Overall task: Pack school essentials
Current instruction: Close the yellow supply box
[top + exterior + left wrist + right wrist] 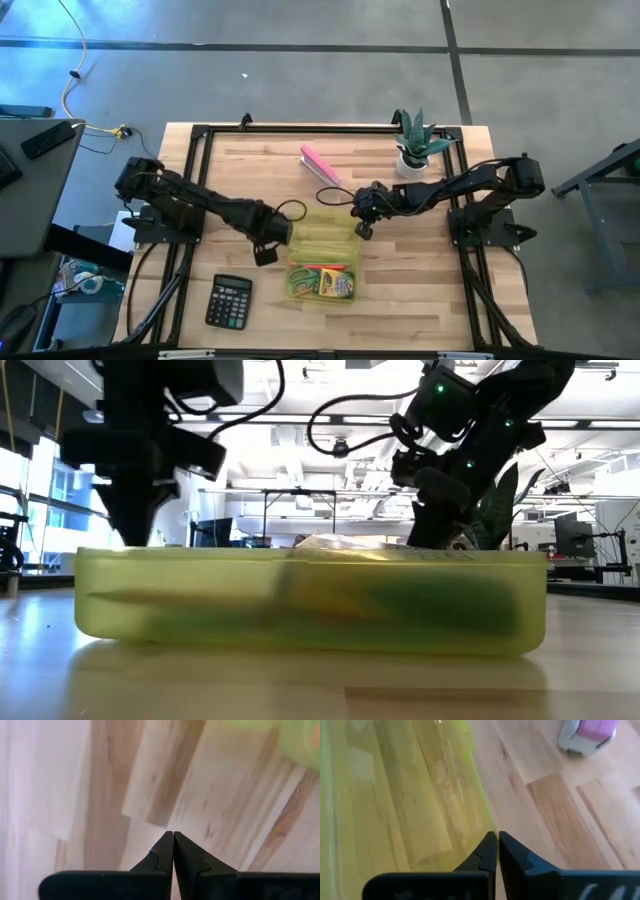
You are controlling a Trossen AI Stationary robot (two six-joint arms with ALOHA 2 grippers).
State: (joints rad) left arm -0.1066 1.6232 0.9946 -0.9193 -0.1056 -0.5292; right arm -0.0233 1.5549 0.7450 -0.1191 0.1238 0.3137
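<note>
A translucent yellow-green case (322, 238) lies open in the middle of the table. Its near half (300, 290) holds the yellow-green crayon box (338, 286) and a red-orange marker (318, 268); the other stationery inside is a blur through the wall in the low view (310, 605). The far half (410, 785) looks bare. My left gripper (268, 250) is shut, its tips (173, 836) over bare wood just left of the case (300, 740). My right gripper (362, 228) is shut at the far half's right edge (482, 815). My right gripper comes down slanting from the table's right, and its shut fingertips (490, 842) stand right at the right edge of the case's far half (482, 815). I cannot tell whether they touch it.
The pink stapler (320, 165) lies on the far side of the case, also showing in the right wrist view (592, 732). A black calculator (229, 300) sits at the near left. A potted plant (415, 145) stands far right. Black frame rails (200, 190) border the table.
</note>
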